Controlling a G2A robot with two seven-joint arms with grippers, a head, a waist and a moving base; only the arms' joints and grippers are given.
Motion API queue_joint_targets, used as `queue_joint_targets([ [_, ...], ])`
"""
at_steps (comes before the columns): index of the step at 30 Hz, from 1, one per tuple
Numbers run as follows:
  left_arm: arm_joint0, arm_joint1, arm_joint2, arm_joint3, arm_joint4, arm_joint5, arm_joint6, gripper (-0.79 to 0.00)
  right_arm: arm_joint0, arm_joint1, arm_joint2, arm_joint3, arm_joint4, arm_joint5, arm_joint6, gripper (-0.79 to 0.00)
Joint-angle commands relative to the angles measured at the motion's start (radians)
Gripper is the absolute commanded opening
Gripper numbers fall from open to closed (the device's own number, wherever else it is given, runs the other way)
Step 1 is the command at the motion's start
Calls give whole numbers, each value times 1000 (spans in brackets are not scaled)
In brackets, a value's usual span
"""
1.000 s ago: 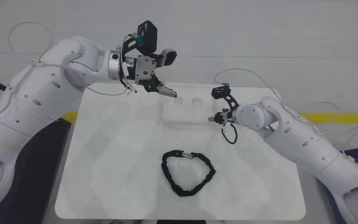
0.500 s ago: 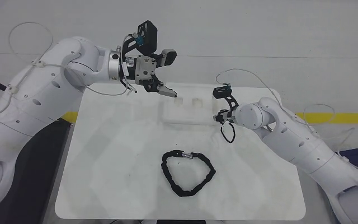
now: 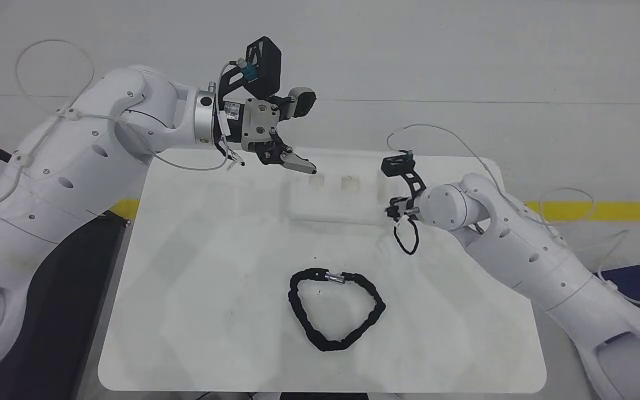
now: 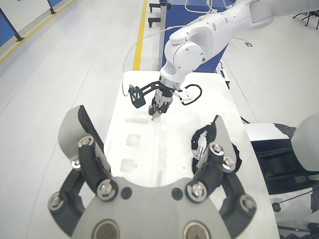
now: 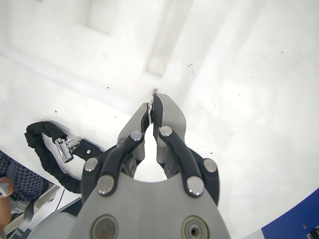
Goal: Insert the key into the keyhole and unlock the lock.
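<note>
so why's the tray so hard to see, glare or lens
Top view: the white tray melts into the white table, only faint pocket shadows marking it. Left wrist view: the wide lens bows the table edges. Right wrist view: the lock glints at its metal end.

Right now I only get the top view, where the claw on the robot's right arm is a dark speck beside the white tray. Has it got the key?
Observer: Yes. The right wrist view shows the right claw shut on a thin metal key, pinched right at its tip.
Operator: Is the other claw carrying anything?
Observer: No. In the left wrist view the left claw has its fingers wide apart, with nothing between them.
Operator: And the lock?
Observer: Close up, its silver barrel lies on the table, set crosswise on the end of the black chain. I cannot make out the keyhole.
</note>
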Motion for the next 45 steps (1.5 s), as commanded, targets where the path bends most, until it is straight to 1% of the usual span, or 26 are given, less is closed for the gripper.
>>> queue_joint_targets([
  [1, 0, 0, 0, 0, 0, 0, 0, 0, 4, -2, 8, -1, -6, 1, 11, -785],
  [9, 0, 0, 0, 0, 0, 0, 0, 0, 5, 2, 64, -18, -7, 5, 70, -785],
  [12, 0, 0, 0, 0, 0, 0, 0, 0, -2, 13, 105, -38, 11, 7, 95, -785],
  [16, 0, 0, 0, 0, 0, 0, 0, 0, -19, 39, 177, -86, 24, -7, 129, -785],
  [20, 0, 0, 0, 0, 0, 0, 0, 0, -60, 72, 280, -158, 82, -62, 149, -785],
  [24, 0, 0, 0, 0, 0, 0, 0, 0, -113, 105, 397, -229, 179, -133, 187, -785],
  [29, 0, 0, 0, 0, 0, 0, 0, 0, -165, 139, 530, -286, 293, -215, 277, -785],
  [33, 0, 0, 0, 0, 0, 0, 0, 0, -198, 162, 628, -303, 380, -264, 347, -785],
  [38, 0, 0, 0, 0, 0, 0, 0, 0, -224, 185, 724, -309, 434, -307, 399, -785],
  [42, 0, 0, 0, 0, 0, 0, 0, 0, -228, 200, 785, -308, 426, -332, 428, -785],
  [45, 0, 0, 0, 0, 0, 0, 0, 0, -228, 208, 810, -302, 421, -350, 443, -785],
])
